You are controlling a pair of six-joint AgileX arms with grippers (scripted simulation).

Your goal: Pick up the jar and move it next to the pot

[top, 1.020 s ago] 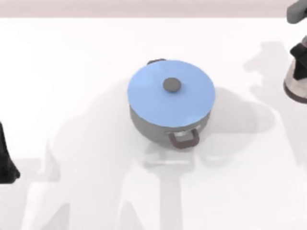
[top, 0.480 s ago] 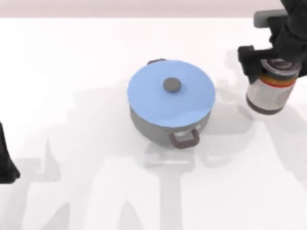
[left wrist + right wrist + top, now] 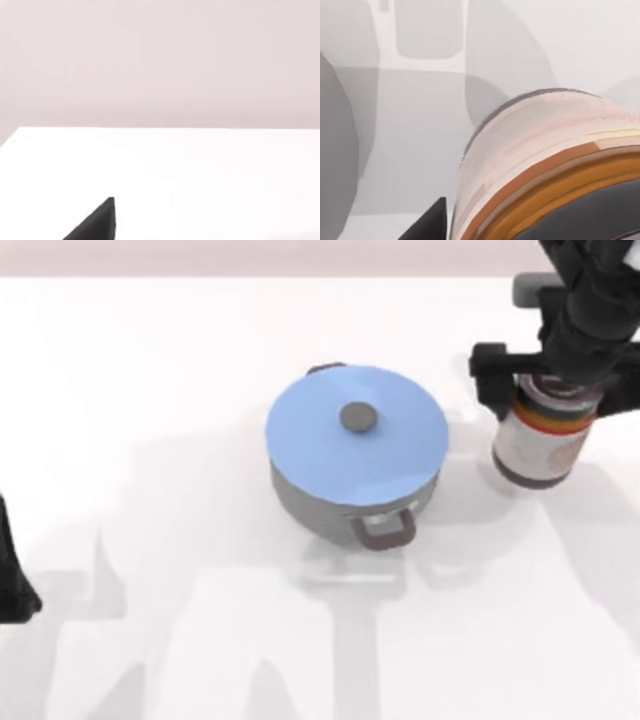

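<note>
Jar [image 3: 540, 440] hangs beneath right tool [image 3: 548, 380], gripped at its lid.

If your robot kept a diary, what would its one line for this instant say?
right gripper: shut on small white-labelled, orange-banded jar, right of large grey blue-lidded pot | left arm: parked, table's left edge | jar placed: cannot tell

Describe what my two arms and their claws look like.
Both are black. The right arm is chunky and jointed, ending in a blocky black right claw. Only a dark sliver of the left arm shows at the table's left edge. No cables or markings are visible.
</note>
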